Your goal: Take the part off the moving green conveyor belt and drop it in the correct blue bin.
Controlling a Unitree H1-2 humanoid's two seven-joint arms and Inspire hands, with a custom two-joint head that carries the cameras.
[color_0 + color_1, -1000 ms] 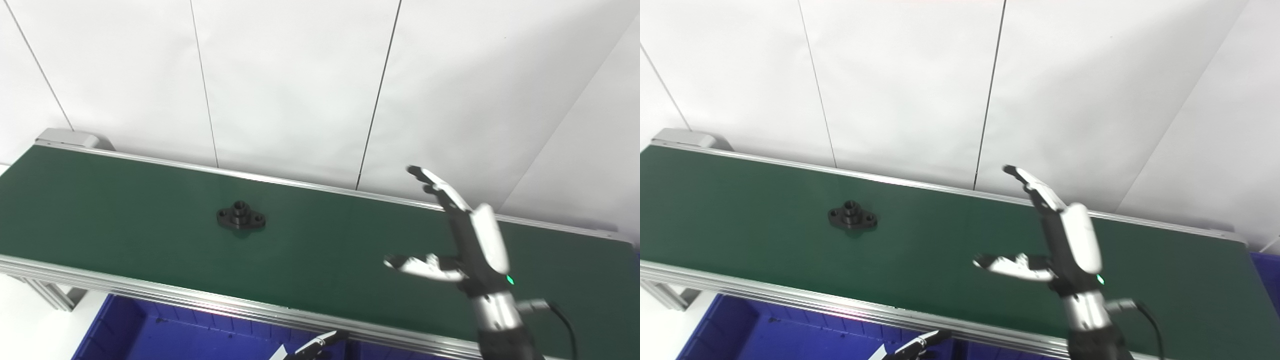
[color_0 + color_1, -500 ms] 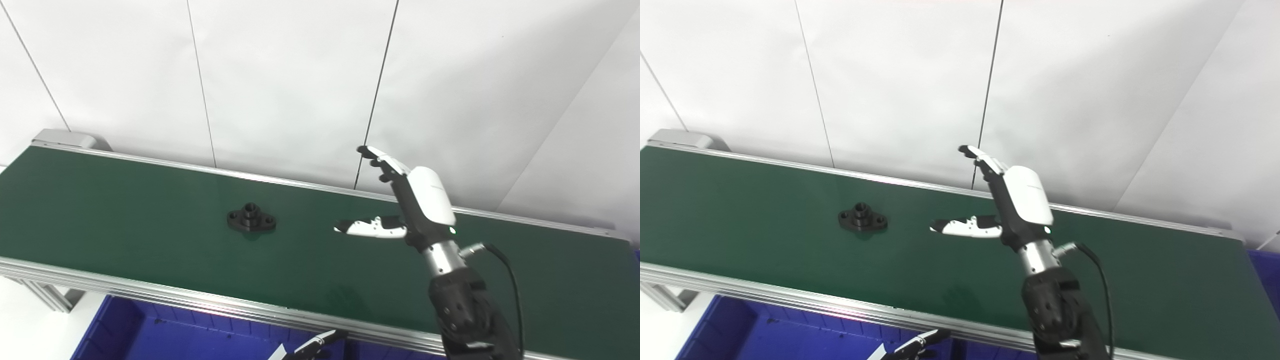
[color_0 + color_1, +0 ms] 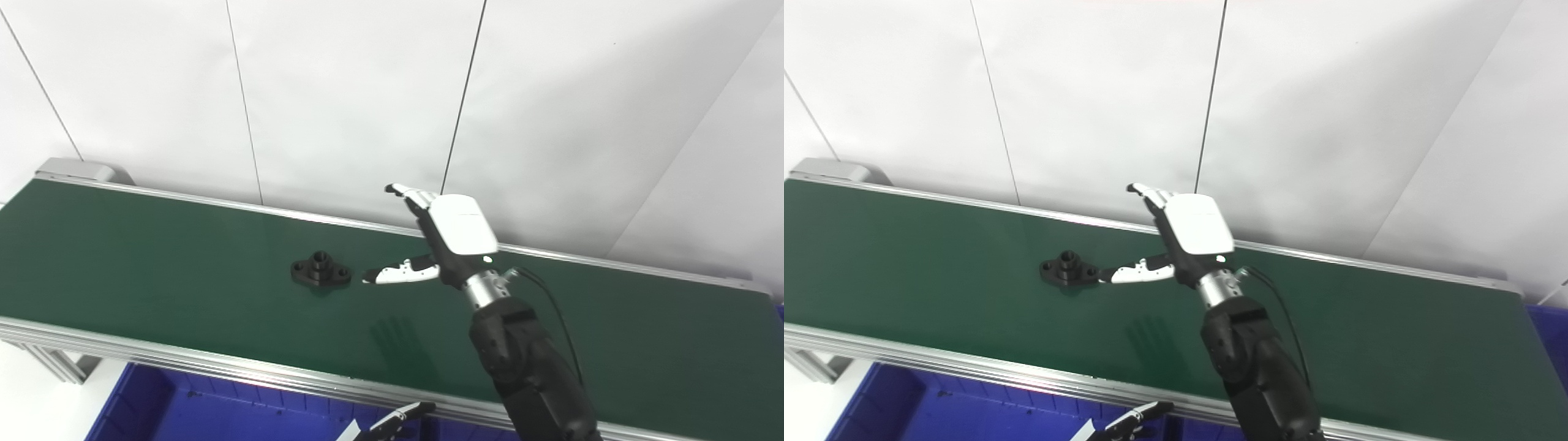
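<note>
Right robot hand (image 3: pixel 450 236) outstretched, fingers spread wide, thumb forward, empty.

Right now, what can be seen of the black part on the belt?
The black part is a small, dark, matte flange: a flat, roughly oval base with a hole in each end lobe and a short raised hollow hub in the middle. It lies flat, hub up, on the green conveyor belt. The open right hand is beside it; no contact is visible.
</note>
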